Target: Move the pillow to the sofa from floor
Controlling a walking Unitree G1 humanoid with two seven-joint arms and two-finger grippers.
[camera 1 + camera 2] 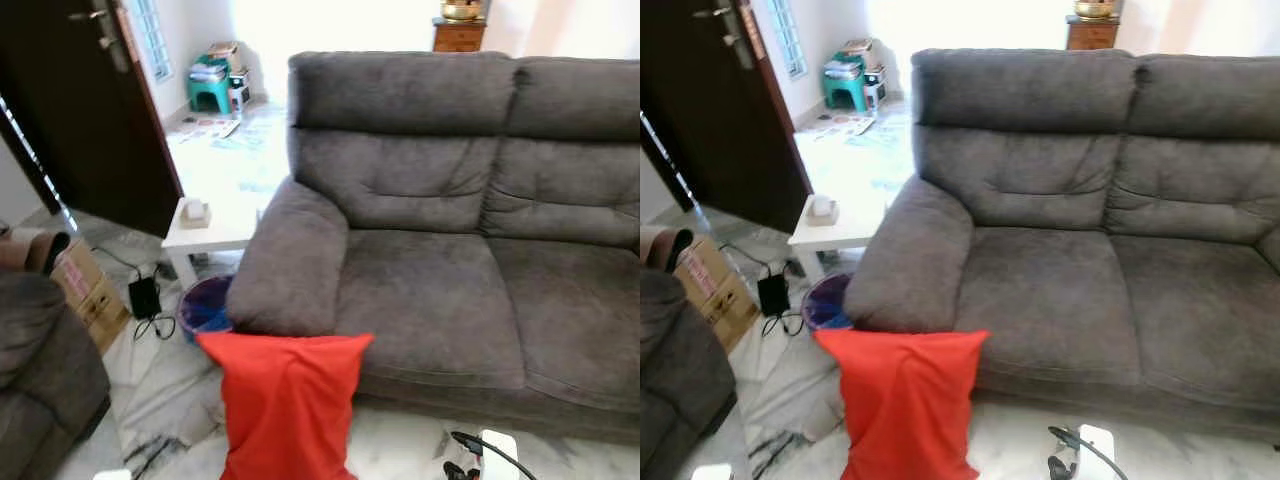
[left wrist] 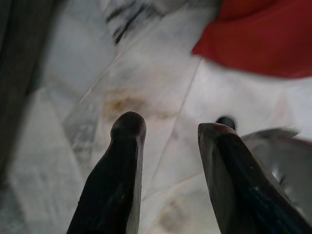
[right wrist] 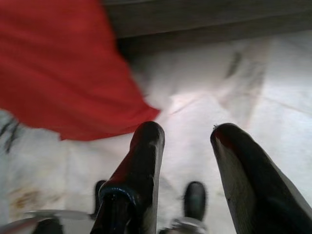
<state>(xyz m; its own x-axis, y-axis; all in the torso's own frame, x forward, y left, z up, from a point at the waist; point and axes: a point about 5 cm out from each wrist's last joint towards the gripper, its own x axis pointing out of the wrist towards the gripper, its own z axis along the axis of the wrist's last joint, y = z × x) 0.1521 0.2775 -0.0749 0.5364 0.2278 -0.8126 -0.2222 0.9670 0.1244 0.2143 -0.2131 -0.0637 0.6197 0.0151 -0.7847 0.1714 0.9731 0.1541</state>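
Left gripper (image 2: 168,129) and right gripper (image 3: 187,134) low over marble floor (image 1: 170,385), jaws released, empty. Red pillow (image 1: 287,400) upright on floor at 12 o'clock, leaning vs grey sofa (image 1: 450,260) front, below armrest. White side table (image 1: 205,228) at 11, beyond.

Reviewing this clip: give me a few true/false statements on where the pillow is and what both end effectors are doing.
1. The red pillow lies on the sofa seat. False: it stands on the floor, leaning against the front of the grey sofa.
2. The left end effector is open above the marble floor. True.
3. The right end effector is shut on the pillow. False: it is open and holds nothing.
4. A white side table stands beside the sofa's armrest. True.
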